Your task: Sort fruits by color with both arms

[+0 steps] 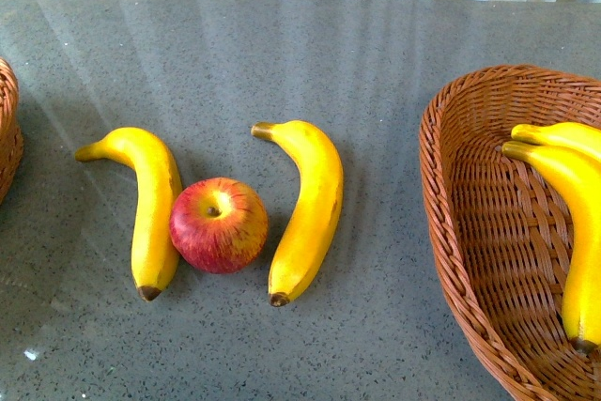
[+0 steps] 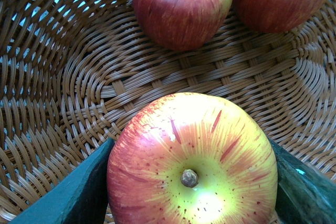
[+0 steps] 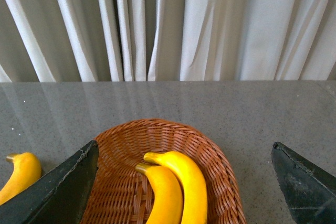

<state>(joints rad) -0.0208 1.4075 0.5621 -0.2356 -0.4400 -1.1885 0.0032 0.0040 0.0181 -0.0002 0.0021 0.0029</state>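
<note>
Left gripper (image 2: 189, 148) has its jaws clamped on either side of an apple (image 2: 191, 161), low inside the apple basket (image 2: 63, 77), near two more apples (image 2: 181, 6). Right gripper (image 3: 184, 145) has its jaws spread wide above the banana basket (image 3: 121, 145), which has two bananas (image 3: 184, 182) inside. Out on the table (image 1: 282, 44), a loose apple (image 1: 219, 224) sits snug between two loose bananas (image 1: 150, 208).

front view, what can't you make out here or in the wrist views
- Front view: the left basket is cut by the frame edge, so its contents are hidden.
- Front view: the bananas in the right basket run off the edge.
- Left wrist view: the near apple hides the weave beneath it; resting or lifted, unclear.
</note>
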